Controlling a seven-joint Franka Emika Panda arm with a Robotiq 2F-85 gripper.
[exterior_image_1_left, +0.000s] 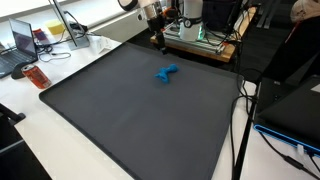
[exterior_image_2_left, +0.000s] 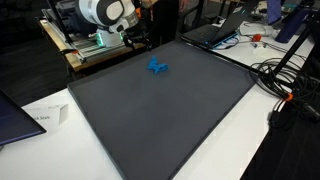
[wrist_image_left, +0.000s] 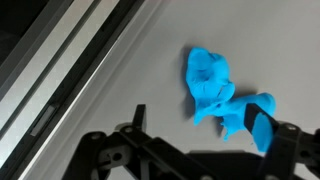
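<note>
Only one blue toy (wrist_image_left: 215, 92), one dark mat (exterior_image_1_left: 120, 110); pincer (exterior_image_1_left: 159, 45) spread wide.

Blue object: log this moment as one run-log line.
jaws: open, empty, above mat edge | blue object: lying on dark mat, untouched | contact: none

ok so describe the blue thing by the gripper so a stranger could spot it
A large dark grey mat covers most of the white table. Near the edge where the open gripper hangs lies a small lumpy bright blue object. Nothing else sits on the mat.
</note>
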